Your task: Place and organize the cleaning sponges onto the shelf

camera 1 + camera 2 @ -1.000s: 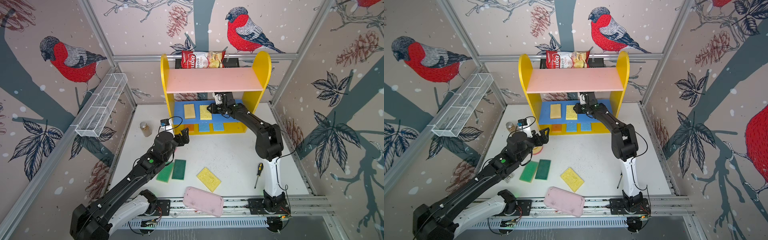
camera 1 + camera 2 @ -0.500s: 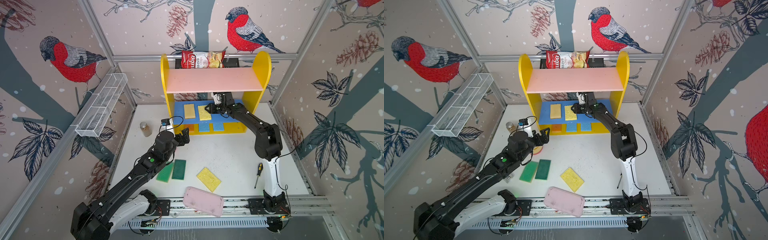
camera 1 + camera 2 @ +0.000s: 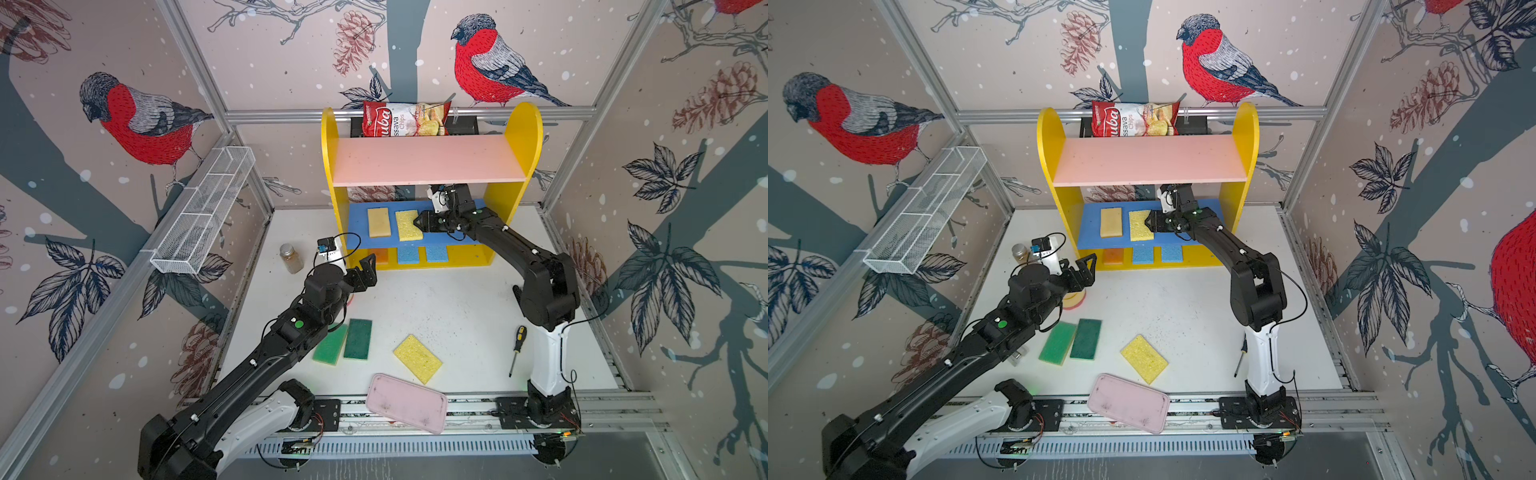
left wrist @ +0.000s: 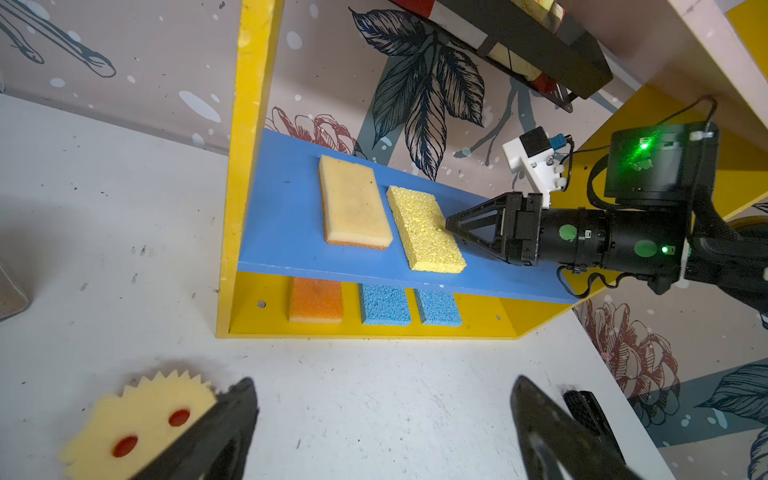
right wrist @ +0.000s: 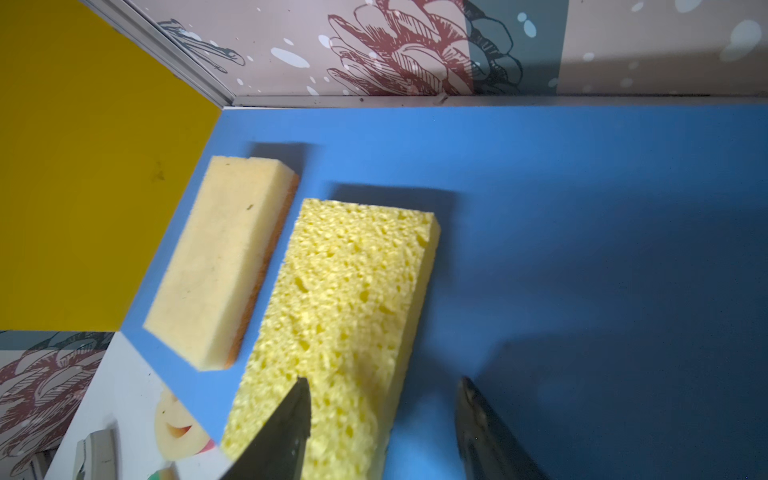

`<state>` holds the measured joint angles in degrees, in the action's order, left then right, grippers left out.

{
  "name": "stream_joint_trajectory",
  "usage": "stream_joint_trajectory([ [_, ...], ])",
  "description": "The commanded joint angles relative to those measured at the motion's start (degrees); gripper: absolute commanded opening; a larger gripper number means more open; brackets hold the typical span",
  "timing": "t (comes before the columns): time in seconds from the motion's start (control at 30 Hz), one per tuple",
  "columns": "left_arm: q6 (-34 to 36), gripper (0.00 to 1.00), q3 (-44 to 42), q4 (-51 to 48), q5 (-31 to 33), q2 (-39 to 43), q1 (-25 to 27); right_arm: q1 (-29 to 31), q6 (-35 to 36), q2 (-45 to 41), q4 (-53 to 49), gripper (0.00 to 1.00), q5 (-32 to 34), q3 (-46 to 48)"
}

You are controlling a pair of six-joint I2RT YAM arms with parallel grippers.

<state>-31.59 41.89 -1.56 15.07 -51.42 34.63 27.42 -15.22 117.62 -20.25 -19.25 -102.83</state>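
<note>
Porous yellow rectangular sponge point(image 5: 345, 291) flat on smooth blue board point(image 5: 582, 208); right gripper point(image 5: 383, 380) loose, left gripper point(image 4: 382, 380) agape.

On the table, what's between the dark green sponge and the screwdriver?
One yellow sponge, lying flat, apart from both the dark green sponge and the screwdriver. The rest of that stretch is bare tabletop. Both top views show it.

Both arms reach forward: left end effector point(image 4: 382, 395) jaws spread wide, right end effector point(image 5: 384, 386) jaws parted.
</note>
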Motion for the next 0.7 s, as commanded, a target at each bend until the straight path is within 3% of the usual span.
stream_joint_trajectory([
  [0.0, -0.41, 0.94, -0.11, 1.17, 0.43, 0.44, -0.1, 1.03, -0.13, -1.67, 0.12, 0.57, 0.94, 0.73],
  [0.67, 2.56, 0.95, -1.65, 0.77, 3.49, 2.76, -0.09, 6.77, -1.62, 0.75, -2.13, 0.59, 6.34, -2.14],
])
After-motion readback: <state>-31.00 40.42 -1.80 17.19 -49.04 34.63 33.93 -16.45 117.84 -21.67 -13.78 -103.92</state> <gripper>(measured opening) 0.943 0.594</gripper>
